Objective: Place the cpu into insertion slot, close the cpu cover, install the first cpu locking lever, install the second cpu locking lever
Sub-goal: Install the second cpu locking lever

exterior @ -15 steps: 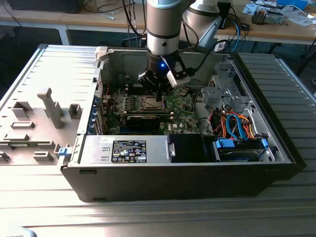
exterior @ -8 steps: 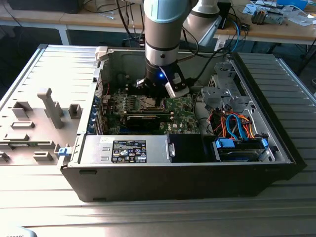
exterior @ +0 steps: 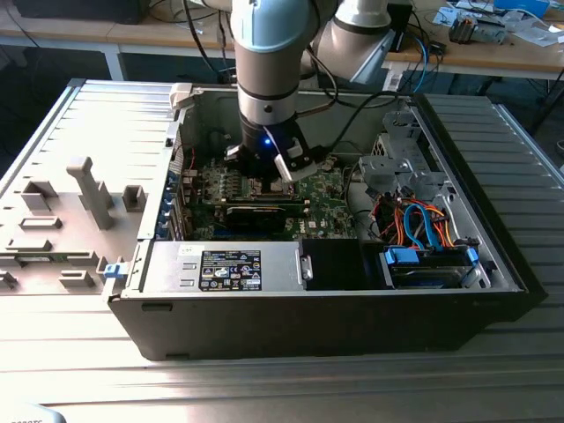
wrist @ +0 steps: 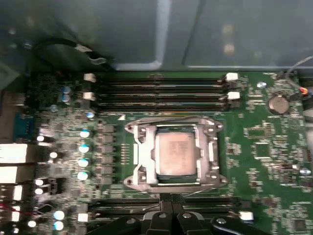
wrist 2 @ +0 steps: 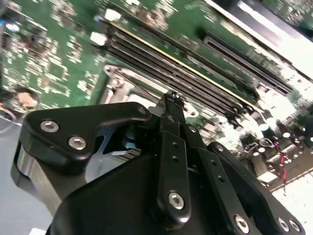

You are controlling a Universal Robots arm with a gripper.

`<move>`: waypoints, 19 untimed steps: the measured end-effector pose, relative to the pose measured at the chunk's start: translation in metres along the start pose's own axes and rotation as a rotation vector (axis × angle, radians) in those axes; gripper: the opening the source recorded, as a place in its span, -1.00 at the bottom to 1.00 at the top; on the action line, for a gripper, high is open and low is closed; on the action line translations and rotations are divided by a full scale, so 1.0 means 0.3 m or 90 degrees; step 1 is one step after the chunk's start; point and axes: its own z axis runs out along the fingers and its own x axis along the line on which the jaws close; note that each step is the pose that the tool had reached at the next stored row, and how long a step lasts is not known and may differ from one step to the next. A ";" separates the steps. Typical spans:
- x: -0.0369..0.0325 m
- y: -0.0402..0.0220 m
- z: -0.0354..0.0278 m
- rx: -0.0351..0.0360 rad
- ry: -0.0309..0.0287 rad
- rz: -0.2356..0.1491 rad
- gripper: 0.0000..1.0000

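In the first wrist view the silvery cpu (wrist: 175, 152) lies flat in the insertion slot (wrist: 220, 180) on the green motherboard (wrist: 264, 147). The silver cpu cover (wrist: 213, 152) is down around it, with the chip showing through its window. A thin wire lever (wrist: 166, 117) runs along the cover's edge beside the memory slots. My gripper (wrist: 171, 199) hovers just off the opposite side of the socket, fingers pressed together with nothing between them. The second wrist view shows the same shut gripper (wrist 2: 171, 96) over a corner of the socket (wrist 2: 116, 81). In the exterior view the gripper (exterior: 269, 172) reaches down into the open computer case.
Long black memory slots (wrist: 156, 90) flank the socket on two sides. The case (exterior: 493, 264) walls enclose the board. A black labelled power supply (exterior: 231, 269) and a blue drive bay (exterior: 427, 263) sit near the front. Grey fixtures (exterior: 88, 189) stand at the exterior view's left.
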 end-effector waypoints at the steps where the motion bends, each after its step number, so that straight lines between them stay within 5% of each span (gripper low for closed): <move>1: 0.007 -0.001 0.005 -0.0005 0.0000 0.000 -0.79; 14: 0.077 -0.012 0.067 -0.0041 0.0011 -0.006 -0.79; 19: 0.087 -0.014 0.080 -0.0131 0.0021 -0.012 -0.79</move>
